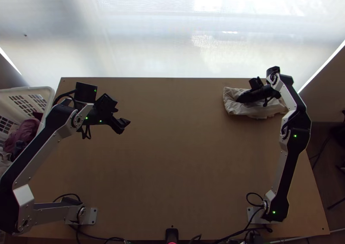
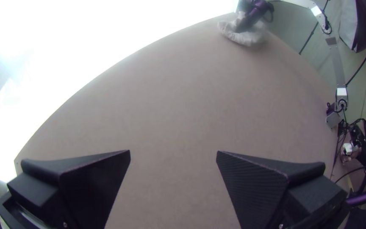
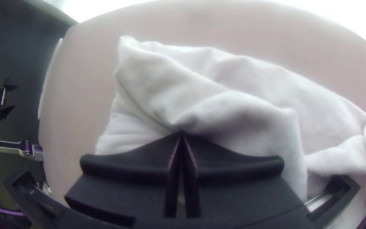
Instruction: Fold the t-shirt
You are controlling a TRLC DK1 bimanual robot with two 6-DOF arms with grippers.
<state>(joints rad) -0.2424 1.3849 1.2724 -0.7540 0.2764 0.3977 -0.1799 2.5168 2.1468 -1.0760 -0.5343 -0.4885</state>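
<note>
The white t-shirt [image 1: 246,109] lies bunched on the table near its far right corner. My right gripper [image 1: 240,98] is low over it in the top view. Up close in the right wrist view, the right gripper [image 3: 181,135] has its fingers together at the tips, shut on a ridge of the t-shirt [image 3: 234,114]; the cloth under the fingers is hidden. On the left side of the table, far from the cloth, my left gripper [image 1: 121,116] is open. In the left wrist view the left gripper [image 2: 173,152] has bare tabletop between its wide-apart fingers, with the t-shirt [image 2: 250,37] far off.
A white basket [image 1: 48,93] with dark reddish and other clothes stands at the table's left edge. Bare tabletop [image 1: 181,149] stretches between the two arms. Cables [image 1: 233,234] run along the near edge, and a bright translucent screen [image 1: 172,37] rises behind the far edge.
</note>
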